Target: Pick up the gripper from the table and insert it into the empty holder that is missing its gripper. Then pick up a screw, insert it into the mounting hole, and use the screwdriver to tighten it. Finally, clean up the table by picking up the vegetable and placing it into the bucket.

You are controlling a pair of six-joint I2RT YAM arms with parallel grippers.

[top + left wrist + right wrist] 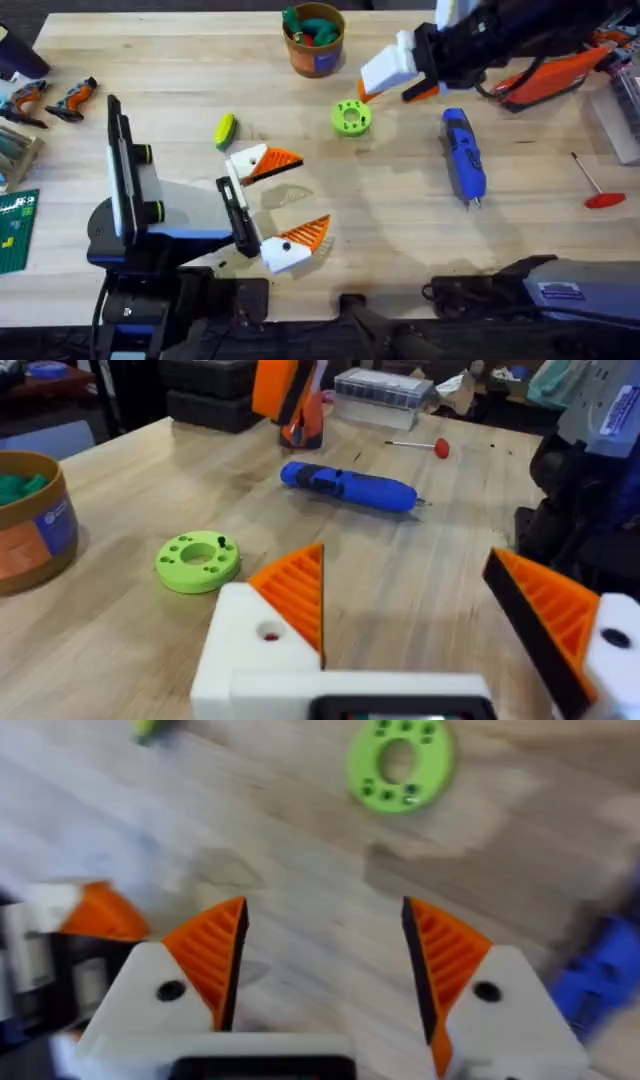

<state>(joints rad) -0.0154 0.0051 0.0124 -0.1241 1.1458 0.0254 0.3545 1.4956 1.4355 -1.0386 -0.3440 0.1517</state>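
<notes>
2 white wedge-shaped plastic holders with orange ribbed pads form the left gripper (285, 207), whose jaws are spread wide and empty. The right gripper (322, 965) is likewise seen wide open; in the overhead view it is partly hidden by its dark arm. The blue pen-shaped screwdriver (463, 157) lies well apart from both. The small yellow-green oval vegetable (225, 130) rests near the left jaws.
</notes>
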